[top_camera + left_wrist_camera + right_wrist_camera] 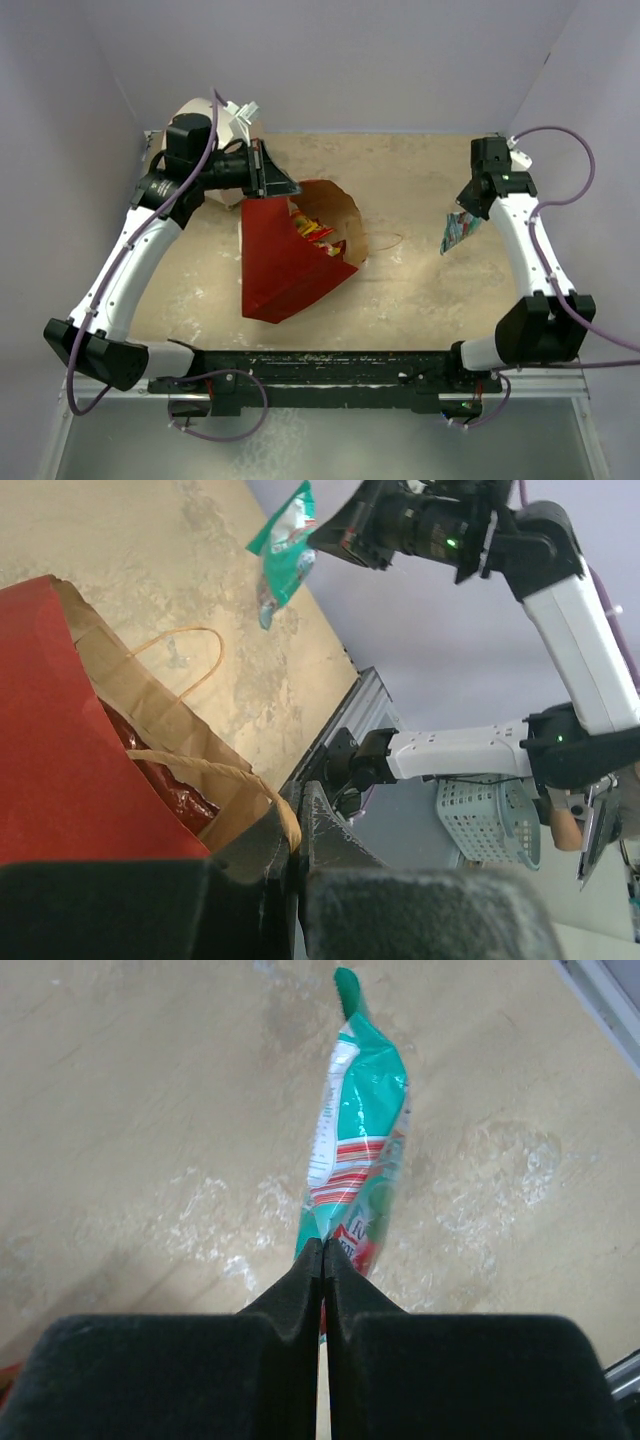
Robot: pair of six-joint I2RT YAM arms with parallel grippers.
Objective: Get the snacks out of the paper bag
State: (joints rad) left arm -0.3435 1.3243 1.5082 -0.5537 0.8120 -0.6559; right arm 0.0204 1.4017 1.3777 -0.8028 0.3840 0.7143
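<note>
Tan tabletop point(420, 290); left gripper point(285, 185) seemingly tight on paper bag point(280, 265), right gripper point(322, 1260) tight on teal packet point(360, 1130)

Pale lavender walls point(350, 60), tan tabletop point(420, 290)

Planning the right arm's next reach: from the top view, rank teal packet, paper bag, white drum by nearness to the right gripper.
1. Teal packet, pinched in the right gripper.
2. Paper bag, table centre.
3. White drum, far left corner.
</note>
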